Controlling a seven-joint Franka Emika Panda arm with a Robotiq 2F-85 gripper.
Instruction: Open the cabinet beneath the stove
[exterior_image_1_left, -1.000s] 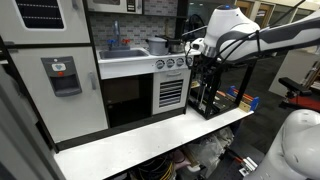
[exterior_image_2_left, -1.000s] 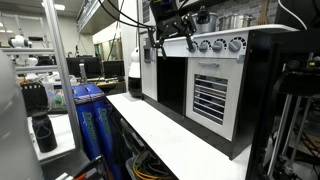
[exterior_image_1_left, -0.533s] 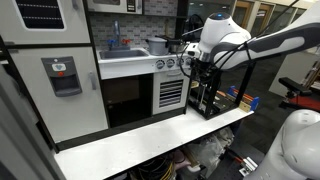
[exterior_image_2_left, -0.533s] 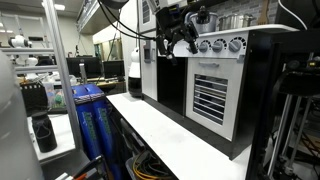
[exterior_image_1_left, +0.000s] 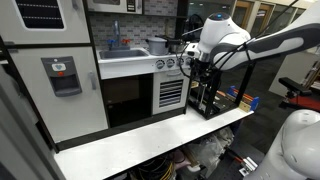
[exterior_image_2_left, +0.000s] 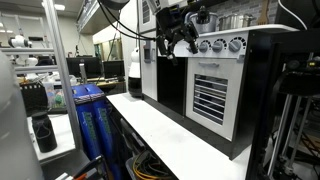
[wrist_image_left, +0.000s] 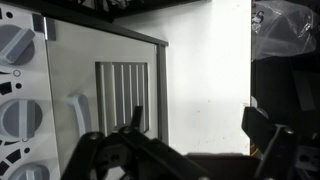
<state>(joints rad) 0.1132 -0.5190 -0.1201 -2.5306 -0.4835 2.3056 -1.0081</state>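
Observation:
The cabinet (exterior_image_1_left: 172, 92) is the small white-framed door with a slatted window, closed, under the stove's strip of silver knobs (exterior_image_1_left: 172, 62). Both exterior views show it (exterior_image_2_left: 212, 97), below the knobs (exterior_image_2_left: 217, 45). My gripper (exterior_image_1_left: 190, 68) hangs at knob height just off the stove's front corner, above and beside the door (exterior_image_2_left: 172, 40). In the wrist view the picture is turned sideways: slats (wrist_image_left: 122, 95), a white door handle (wrist_image_left: 78, 112) and knobs (wrist_image_left: 15, 80) lie left. The gripper (wrist_image_left: 198, 125) is open and empty in front of the stove's knob strip.
A tall white door with a grey dispenser (exterior_image_1_left: 62, 75) stands beside a narrower dark compartment (exterior_image_1_left: 122, 100). The toy kitchen rests on a white tabletop (exterior_image_1_left: 150, 135). A black rack (exterior_image_1_left: 215, 95) stands behind the arm. Blue containers (exterior_image_2_left: 90, 120) sit beyond the table's edge.
Over the last second the arm has swung in closer to the stove's knob strip. In the last half second nothing has visibly moved.

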